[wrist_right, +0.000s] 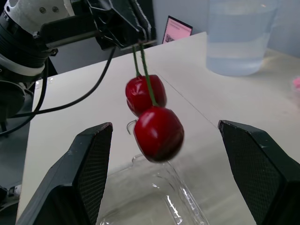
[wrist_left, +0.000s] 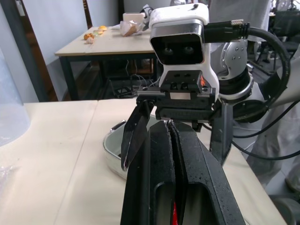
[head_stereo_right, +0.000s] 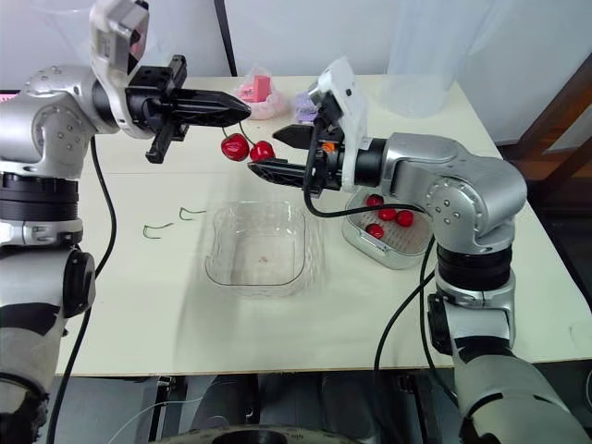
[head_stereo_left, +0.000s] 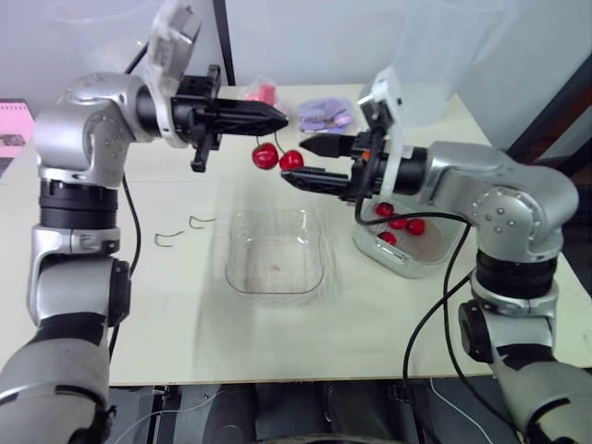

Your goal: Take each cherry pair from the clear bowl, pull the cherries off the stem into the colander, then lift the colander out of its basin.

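Well along. Holding a pair (head_stereo_left: pixel 277 158) by its stem in left gripper (head_stereo_left: pixel 280 117), pinched shut, over the seemingly empty bowl (head_stereo_left: pixel 242 277). Closing in with right gripper (head_stereo_left: pixel 298 160), jaws wide around the cherries. Four cherries (head_stereo_left: pixel 400 223) already in colander (head_stereo_left: pixel 435 259), right. Left to do: pulling these two off, lifting colander out.

The cherries (wrist_right: pixel 157 132) are red, their stem (wrist_right: pixel 146 72) green.

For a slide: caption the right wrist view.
Cherry pair hanging from the left hand, framed by the fingers of the open right hand, over the clear bowl.
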`<state>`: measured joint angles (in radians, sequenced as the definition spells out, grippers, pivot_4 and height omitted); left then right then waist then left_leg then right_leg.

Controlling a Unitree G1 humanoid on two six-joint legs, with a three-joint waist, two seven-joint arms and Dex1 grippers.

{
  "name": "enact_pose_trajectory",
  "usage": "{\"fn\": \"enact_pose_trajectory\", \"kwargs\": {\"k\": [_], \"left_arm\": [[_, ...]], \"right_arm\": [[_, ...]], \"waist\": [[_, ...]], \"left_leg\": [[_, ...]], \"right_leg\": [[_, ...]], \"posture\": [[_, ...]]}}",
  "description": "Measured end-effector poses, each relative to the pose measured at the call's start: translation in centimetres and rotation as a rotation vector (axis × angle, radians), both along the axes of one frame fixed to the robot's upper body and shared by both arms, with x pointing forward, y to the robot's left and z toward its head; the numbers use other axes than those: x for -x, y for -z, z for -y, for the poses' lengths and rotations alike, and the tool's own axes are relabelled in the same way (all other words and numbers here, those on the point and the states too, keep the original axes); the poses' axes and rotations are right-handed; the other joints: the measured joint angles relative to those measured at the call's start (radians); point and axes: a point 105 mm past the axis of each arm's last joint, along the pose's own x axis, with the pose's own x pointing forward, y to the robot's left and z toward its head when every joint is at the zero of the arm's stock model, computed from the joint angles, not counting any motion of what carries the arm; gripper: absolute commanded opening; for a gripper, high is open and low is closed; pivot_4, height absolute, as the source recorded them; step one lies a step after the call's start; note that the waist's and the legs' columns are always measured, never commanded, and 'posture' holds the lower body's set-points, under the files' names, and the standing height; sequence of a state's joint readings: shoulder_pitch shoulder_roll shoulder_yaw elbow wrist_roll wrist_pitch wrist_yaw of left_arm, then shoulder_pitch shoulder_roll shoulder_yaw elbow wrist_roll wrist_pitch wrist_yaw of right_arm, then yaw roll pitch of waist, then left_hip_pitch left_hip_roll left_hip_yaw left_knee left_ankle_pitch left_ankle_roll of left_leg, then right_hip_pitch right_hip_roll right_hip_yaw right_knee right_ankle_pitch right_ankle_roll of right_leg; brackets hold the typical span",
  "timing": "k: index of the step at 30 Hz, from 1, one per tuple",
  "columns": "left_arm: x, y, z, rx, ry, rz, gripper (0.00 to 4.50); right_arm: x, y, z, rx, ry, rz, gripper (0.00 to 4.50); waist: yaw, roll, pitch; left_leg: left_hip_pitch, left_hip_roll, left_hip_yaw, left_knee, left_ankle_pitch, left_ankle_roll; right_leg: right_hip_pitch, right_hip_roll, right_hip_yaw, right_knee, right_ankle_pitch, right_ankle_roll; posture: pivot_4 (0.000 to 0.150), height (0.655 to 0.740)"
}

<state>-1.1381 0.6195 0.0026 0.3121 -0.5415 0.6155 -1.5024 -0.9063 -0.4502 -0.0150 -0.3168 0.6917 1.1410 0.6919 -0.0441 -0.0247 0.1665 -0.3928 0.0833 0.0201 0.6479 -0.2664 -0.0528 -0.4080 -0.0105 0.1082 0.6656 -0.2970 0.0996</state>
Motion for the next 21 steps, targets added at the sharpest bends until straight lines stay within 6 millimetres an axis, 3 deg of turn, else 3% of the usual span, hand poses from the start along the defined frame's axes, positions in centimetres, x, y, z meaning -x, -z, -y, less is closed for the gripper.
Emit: {"fn": "enact_pose_trajectory", "kwargs": {"k": [6, 10, 14, 21], "left_arm": [[0.0, 0.08, -0.01, -0.001, -0.001, -0.001, 0.0], [-0.01, 0.09, -0.01, -0.001, -0.001, -0.001, 0.0], [-0.05, 0.08, 0.0, -0.001, -0.005, -0.001, 0.0], [-0.13, 0.09, 0.01, -0.001, -0.014, 0.001, 0.0]], "right_arm": [[-0.16, 0.55, -0.68, 0.011, -0.017, -0.007, 3.83], [-0.23, 0.67, -0.79, 0.012, -0.02, -0.008, 2.69], [-0.2, 0.65, -0.86, 0.013, -0.023, -0.004, 0.75], [-0.13, 0.65, -0.78, 0.022, -0.02, 0.003, 0.66]], "waist": [[0.0, 0.0, 0.0], [0.0, 0.0, 0.0], [0.0, 0.0, 0.0], [0.0, 0.0, 0.0]], "left_leg": [[0.0, 0.0, 0.0, 0.0, 0.0, 0.0], [0.0, 0.0, 0.0, 0.0, 0.0, 0.0], [0.0, 0.0, 0.0, 0.0, 0.0, 0.0], [0.0, 0.0, 0.0, 0.0, 0.0, 0.0]], "right_leg": [[0.0, 0.0, 0.0, 0.0, 0.0, 0.0], [0.0, 0.0, 0.0, 0.0, 0.0, 0.0], [0.0, 0.0, 0.0, 0.0, 0.0, 0.0], [0.0, 0.0, 0.0, 0.0, 0.0, 0.0]], "posture": [[0.15, 0.7367], [0.15, 0.7367], [0.15, 0.7367], [0.15, 0.7367]]}}
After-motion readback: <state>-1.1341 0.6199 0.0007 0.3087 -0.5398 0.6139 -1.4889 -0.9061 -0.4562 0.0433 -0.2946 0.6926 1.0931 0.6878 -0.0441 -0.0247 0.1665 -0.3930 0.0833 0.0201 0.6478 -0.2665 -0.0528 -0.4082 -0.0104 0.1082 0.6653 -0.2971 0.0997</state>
